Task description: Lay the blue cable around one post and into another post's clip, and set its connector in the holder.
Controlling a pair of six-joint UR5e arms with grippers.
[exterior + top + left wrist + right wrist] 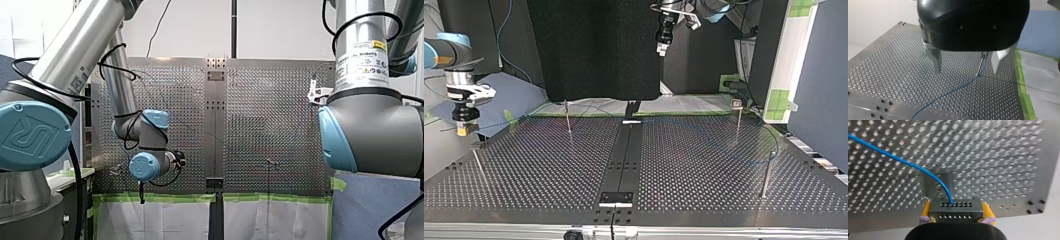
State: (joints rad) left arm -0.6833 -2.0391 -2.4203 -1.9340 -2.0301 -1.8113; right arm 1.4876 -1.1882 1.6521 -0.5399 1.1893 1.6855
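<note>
Your right gripper [956, 208] clamps the holed metal connector [956, 212] crosswise, blue cable [910, 165] leading ahead; your left gripper [966, 70] stands spread.

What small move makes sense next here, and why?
Probably lower my left claw onto the blue cable: it hangs open above the stretch lying loose on the table near a post, while my right claw is shut on the connector.
</note>
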